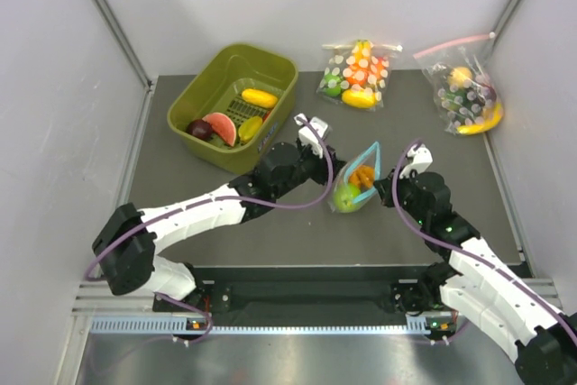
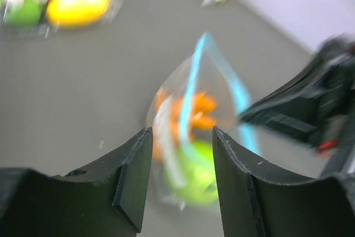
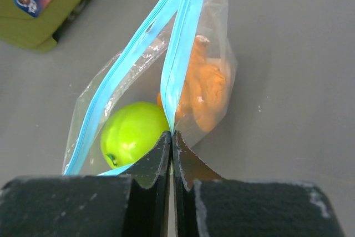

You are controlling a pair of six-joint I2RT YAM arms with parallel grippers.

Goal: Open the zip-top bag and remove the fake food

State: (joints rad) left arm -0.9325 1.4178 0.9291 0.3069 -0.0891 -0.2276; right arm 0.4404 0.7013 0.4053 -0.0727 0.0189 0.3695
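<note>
The zip-top bag [image 1: 361, 182] lies mid-table, its light-blue zip strip [image 3: 180, 43] parted so the mouth gapes. Inside are the round green fruit [image 3: 133, 137] and orange carrot-like pieces [image 3: 208, 90]. My right gripper [image 3: 172, 135] is shut on one side of the zip strip; it sits at the bag's right [image 1: 389, 185]. My left gripper [image 2: 180, 137] is open and empty, just short of the bag [image 2: 188, 98] on its left [image 1: 329, 169]. The left wrist view is blurred, and the fruit [image 2: 197, 173] shows between its fingers.
An olive-green bin [image 1: 194, 96] with yellow, red and purple toy pieces stands at the back left. Two white-dotted bags with pink strips lie at the back centre [image 1: 356, 74] and back right [image 1: 469, 96]. Walls close in both sides.
</note>
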